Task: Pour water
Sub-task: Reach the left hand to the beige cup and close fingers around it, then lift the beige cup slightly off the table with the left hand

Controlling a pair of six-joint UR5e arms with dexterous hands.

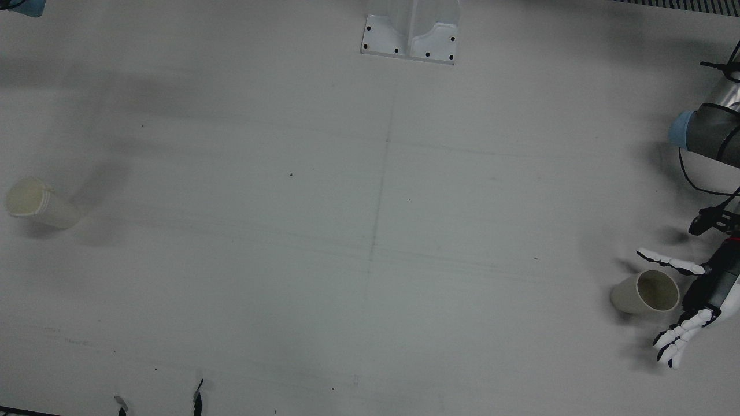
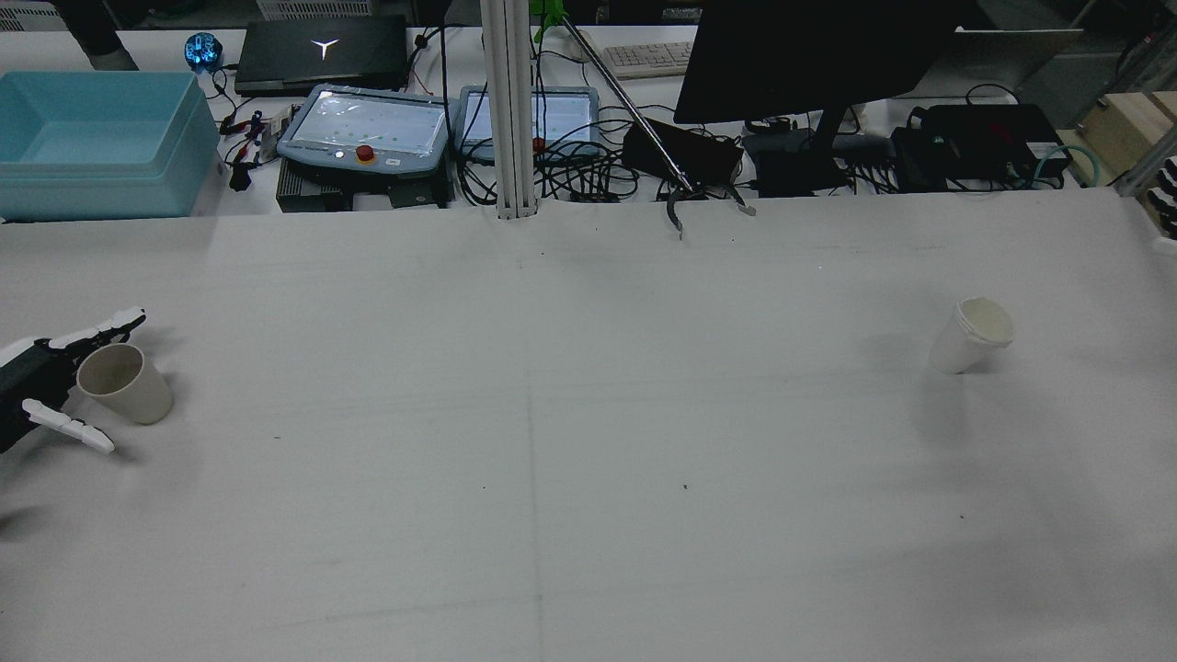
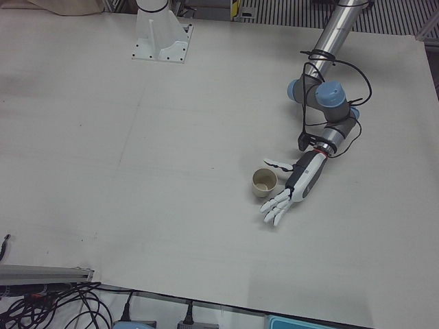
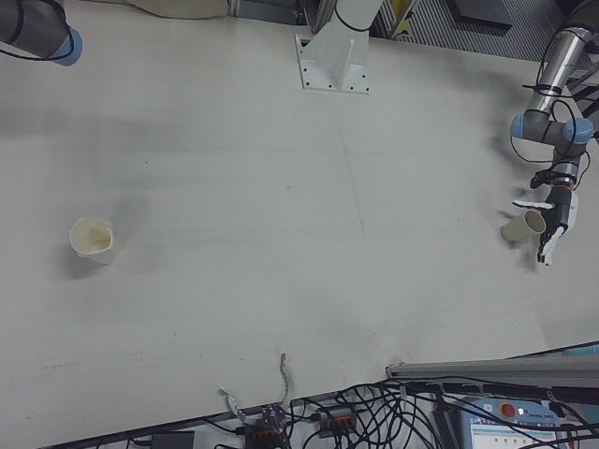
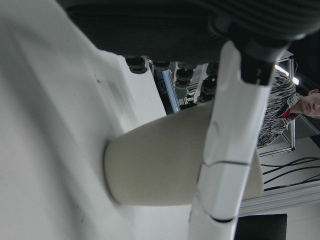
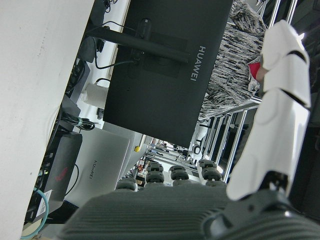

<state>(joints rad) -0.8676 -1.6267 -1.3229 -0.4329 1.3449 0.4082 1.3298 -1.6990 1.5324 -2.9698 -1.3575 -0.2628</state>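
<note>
— While the front view looks down on the white worktop (image 1: 370,231), where does the left robot hand (image 1: 691,294) sit?
— At the right edge of that frame, low down. Its white fingers (image 1: 670,261) are spread wide on either side of a beige, smooth-walled cup (image 1: 646,292), one above the cup in the frame and the rest below it.
— Is it gripping the cup?
— Not that I can see. The beige cup stands on the worktop between the fingers, and gaps show on both sides in the rear view, where cup (image 2: 124,382) and robot hand (image 2: 41,386) lie at the far left. The left hand view shows a finger crossing in front of the cup's wall; I cannot tell if it touches.
— And the other cup?
— A white paper cup (image 1: 36,202) stands alone at the left edge of the front view, well apart from the beige one. I cannot tell what either holds.
— The right robot hand?
— Its own camera shows it: one white finger (image 6: 272,115) extended at the right of the frame, nothing held that I can see. I cannot tell whether it is spread or closed.
</note>
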